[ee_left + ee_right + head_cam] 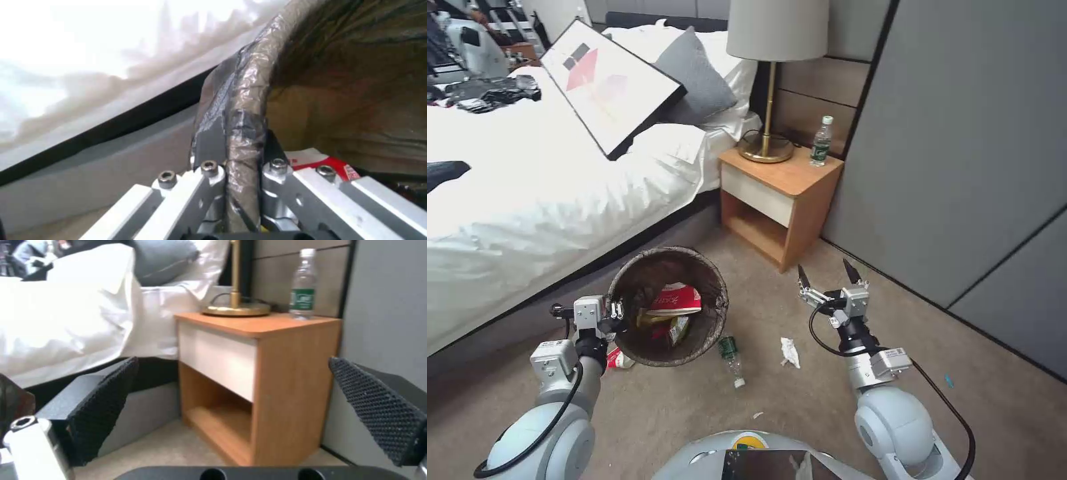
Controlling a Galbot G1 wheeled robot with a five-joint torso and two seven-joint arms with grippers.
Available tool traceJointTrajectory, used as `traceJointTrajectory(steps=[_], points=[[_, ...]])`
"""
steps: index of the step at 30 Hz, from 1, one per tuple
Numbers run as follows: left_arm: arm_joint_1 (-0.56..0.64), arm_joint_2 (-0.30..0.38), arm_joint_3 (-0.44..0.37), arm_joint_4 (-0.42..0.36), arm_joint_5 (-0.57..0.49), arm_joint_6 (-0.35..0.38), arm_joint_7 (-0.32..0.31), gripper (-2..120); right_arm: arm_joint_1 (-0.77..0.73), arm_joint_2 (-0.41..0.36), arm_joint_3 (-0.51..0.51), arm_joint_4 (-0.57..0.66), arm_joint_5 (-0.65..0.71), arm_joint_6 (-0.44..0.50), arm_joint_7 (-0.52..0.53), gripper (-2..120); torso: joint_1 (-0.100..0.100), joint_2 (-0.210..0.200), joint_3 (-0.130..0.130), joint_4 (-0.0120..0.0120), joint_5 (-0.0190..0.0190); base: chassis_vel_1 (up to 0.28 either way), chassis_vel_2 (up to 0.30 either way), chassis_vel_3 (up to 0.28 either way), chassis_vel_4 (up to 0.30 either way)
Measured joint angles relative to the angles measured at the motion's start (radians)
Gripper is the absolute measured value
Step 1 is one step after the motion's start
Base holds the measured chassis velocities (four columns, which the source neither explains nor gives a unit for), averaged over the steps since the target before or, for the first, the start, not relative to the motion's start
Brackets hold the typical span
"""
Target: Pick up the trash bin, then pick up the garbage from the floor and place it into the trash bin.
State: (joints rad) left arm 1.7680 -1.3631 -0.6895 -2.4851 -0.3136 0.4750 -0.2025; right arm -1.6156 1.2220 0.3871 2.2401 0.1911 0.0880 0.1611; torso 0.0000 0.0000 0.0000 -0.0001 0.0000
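The white-quilted bed runs along the carpet's 10 o'clock side, its dark base edge just behind the trash bin. Grey wall panels close off the 2 o'clock side. Between them lies open beige carpet, short-piled and flat. A boxy wooden nightstand with a white drawer front sits in the corner at 12 o'clock, carrying a brass lamp base and an upright green-labelled water bottle.

The round trash bin, lined with a crinkled dark brown bag, is held raised at 11 o'clock of the robot's base. The left tool pinches its rim at the bin's 9 o'clock edge, one finger inside and one outside the glossy bag fold. Red-and-white wrappers lie inside.

The right tool hangs spread over bare carpet at 1 o'clock, its fingers textured black.

On the carpet, a small clear plastic bottle lies just beside the bin at its 5 o'clock. A crumpled white tissue rests near it.
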Motion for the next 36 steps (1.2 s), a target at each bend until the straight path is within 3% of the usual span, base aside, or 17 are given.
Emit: traceJointTrajectory(steps=[36], points=[[0.004,-0.001,0.006,0.003,0.007,-0.026,-0.004,3,0.003,-0.006,0.013,-0.015,0.017,-0.005,0.005,100,0.0,0.0,0.0,0.0003,0.0,0.079,0.077,0.078,0.08]])
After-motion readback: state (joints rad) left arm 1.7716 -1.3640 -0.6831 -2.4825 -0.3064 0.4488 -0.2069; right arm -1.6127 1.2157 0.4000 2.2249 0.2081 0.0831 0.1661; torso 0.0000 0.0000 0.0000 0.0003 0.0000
